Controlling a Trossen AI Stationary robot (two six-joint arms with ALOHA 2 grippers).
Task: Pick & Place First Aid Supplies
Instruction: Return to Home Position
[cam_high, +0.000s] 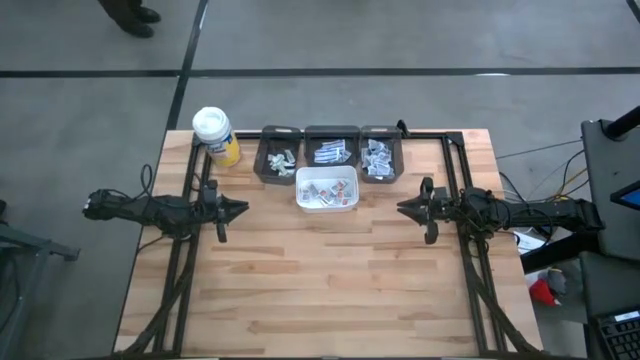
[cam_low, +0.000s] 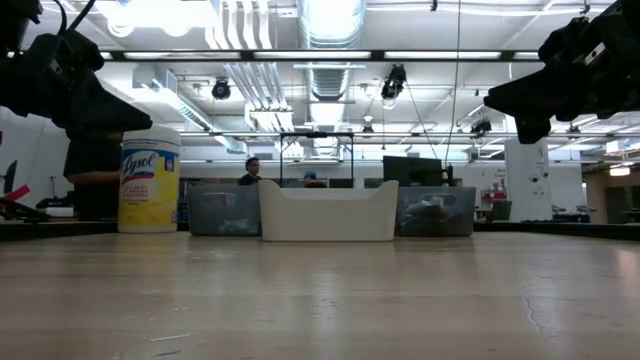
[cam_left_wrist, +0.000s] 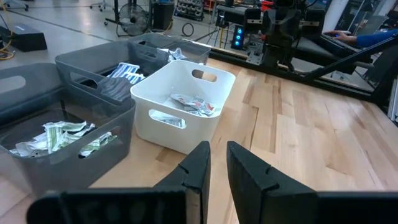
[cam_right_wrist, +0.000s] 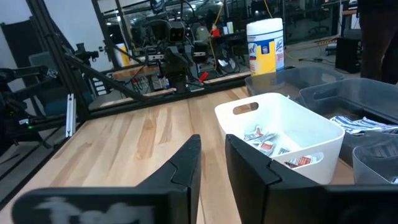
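Observation:
The first aid supplies are small paper packets. Some with red print (cam_left_wrist: 194, 104) lie in a white bin (cam_high: 327, 171) at the table's far middle. Others lie in three grey bins (cam_high: 332, 133) in a row behind it: greenish ones (cam_left_wrist: 59, 135), blue-striped ones (cam_left_wrist: 127, 70) and white ones (cam_high: 378, 158). My left gripper (cam_high: 243, 209) hovers left of the white bin and my right gripper (cam_high: 402, 208) right of it. Both point level at the bin from above the table. Each stands open by a narrow gap with nothing between its fingers (cam_left_wrist: 217, 148) (cam_right_wrist: 212, 140).
A yellow wipes bottle with a white cap (cam_high: 215, 135) stands at the table's far left corner, beside the grey bins. Black frame rails (cam_high: 190, 250) run along the table's left and right sides. Bare wooden tabletop (cam_high: 330, 290) lies on the near side of the bins.

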